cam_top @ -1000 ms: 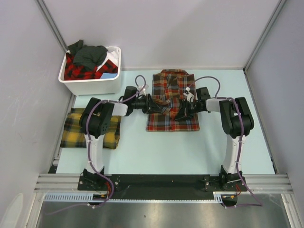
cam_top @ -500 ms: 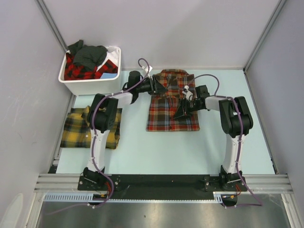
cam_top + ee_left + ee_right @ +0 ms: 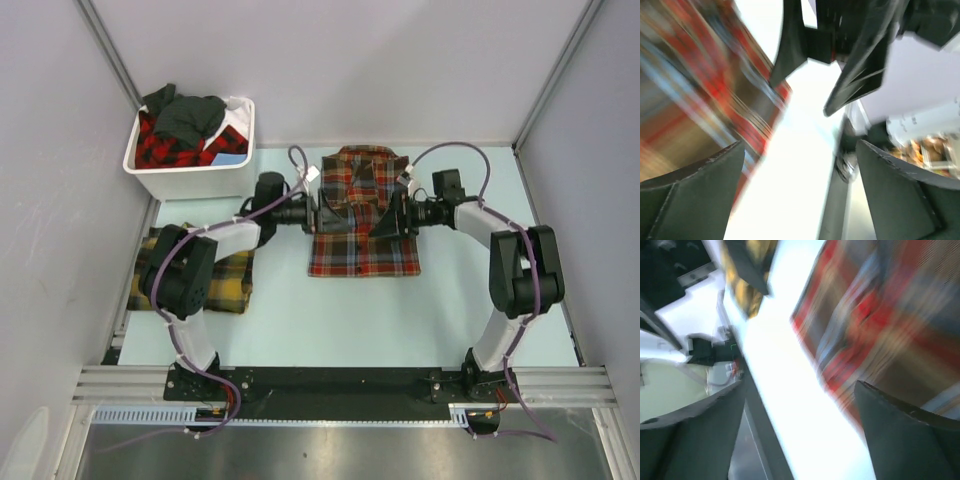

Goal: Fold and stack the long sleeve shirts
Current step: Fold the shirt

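Jaws spread wide and gripping nothing, the left gripper (image 3: 323,213) and right gripper (image 3: 391,217) are flanking the folded red-brown plaid shirt (image 3: 362,240), which is lying mid-frame on the pale table (image 3: 330,320). At left, a folded yellow-and-green shirt (image 3: 235,278) is lying below the white bin (image 3: 190,182), which is holding heaped shirts (image 3: 180,128).
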